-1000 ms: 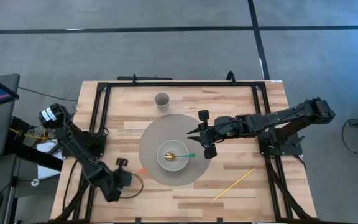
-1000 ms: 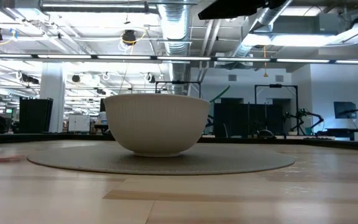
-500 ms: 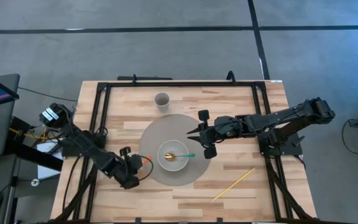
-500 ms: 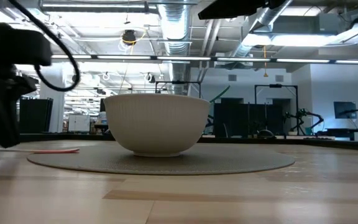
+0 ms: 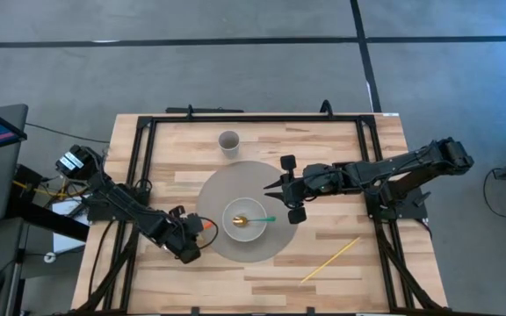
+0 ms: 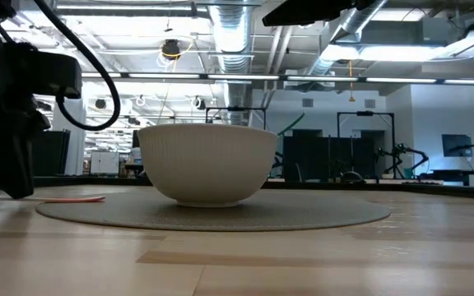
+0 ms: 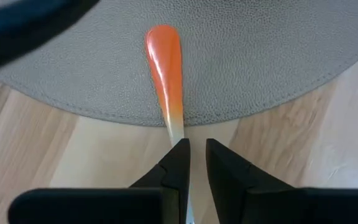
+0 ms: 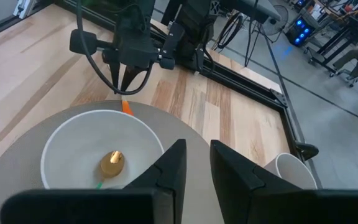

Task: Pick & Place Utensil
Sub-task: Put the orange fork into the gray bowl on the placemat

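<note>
An orange utensil (image 7: 165, 62) with a pale handle lies flat, its orange end on the grey round mat's (image 5: 218, 189) left edge and its handle on the wood; it also shows in the high view (image 5: 203, 229). My left gripper (image 7: 196, 144) stands over the handle's end with a narrow gap between its fingers, slanting down (image 8: 123, 90). A white bowl (image 5: 235, 230) sits mid-mat and holds a gold spoon with a green handle (image 5: 264, 219). My right gripper (image 8: 196, 149) hovers right of the bowl, narrowly open and holding nothing. My left gripper has its fingertips at the pale handle (image 7: 178, 127) of the orange utensil, coming from above and slanting, along its length. The handle runs in under one fingertip (image 7: 180, 149). I cannot tell whether the fingers touch it. The utensil lies flat on mat and table.
A pale cup (image 5: 228, 141) stands beyond the mat toward the far edge. A thin yellow stick (image 5: 330, 260) lies on the wood near the table's right near corner. Black frame rails (image 5: 143, 167) run along the table's sides.
My left gripper has swung from the table's near-left area toward the right and the far side, up to the mat's left edge, and now stands over the orange utensil's handle. The right arm, bowl and spoon have kept still.
</note>
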Robot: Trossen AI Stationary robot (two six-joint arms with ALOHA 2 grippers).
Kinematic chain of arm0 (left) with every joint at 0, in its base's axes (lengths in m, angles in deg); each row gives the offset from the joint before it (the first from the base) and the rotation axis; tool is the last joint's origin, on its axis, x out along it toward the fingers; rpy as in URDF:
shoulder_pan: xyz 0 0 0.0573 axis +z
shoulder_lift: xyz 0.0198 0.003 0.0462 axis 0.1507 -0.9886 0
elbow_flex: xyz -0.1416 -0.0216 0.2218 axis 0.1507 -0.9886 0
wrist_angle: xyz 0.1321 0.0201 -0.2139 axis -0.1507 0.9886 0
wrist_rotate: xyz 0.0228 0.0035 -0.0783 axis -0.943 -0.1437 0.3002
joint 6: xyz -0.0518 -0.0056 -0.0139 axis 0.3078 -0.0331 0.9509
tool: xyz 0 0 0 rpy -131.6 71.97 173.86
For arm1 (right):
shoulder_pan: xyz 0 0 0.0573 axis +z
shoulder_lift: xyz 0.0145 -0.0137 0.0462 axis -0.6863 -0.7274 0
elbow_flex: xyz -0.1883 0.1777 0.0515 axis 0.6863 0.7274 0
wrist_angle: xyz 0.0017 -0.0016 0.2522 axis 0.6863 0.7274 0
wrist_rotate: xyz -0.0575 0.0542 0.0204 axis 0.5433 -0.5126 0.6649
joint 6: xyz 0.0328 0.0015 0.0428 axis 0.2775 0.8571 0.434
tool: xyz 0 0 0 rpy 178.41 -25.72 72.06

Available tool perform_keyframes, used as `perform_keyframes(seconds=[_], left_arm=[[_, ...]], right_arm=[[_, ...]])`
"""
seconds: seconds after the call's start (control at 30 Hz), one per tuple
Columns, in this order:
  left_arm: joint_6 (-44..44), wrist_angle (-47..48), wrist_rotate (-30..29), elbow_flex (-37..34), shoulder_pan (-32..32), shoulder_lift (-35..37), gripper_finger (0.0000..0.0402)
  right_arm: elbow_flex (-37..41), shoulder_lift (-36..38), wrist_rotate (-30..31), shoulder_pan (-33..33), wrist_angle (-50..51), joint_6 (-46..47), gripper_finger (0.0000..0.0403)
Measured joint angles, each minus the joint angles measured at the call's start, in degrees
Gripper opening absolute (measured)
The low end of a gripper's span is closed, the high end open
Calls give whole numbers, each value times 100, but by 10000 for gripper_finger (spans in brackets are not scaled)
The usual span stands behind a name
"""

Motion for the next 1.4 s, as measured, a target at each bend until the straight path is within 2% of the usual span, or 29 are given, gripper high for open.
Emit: perform_keyframes(seconds=[0.37, 0.47, 0.83, 0.97, 1.13, 1.4], left_arm=[[7, 290, -57, 23, 0, 9, 53], [-218, 292, -27, 70, 0, 9, 53], [-371, 703, -117, 62, 0, 461, 53], [-354, 484, -72, -243, -4, 487, 53], [-347, -367, -12, -594, -7, 503, 53], [-351, -369, 72, -638, -4, 556, 53]], right_arm=[[0, 0, 0, 2, 4, 55, 66], [0, 0, 0, 2, 4, 43, 66], [0, 0, 0, -2, 6, 40, 66], [0, 0, 0, -2, 7, 41, 66], [0, 0, 0, -2, 58, 41, 66], [0, 0, 0, -2, 221, 41, 66]])
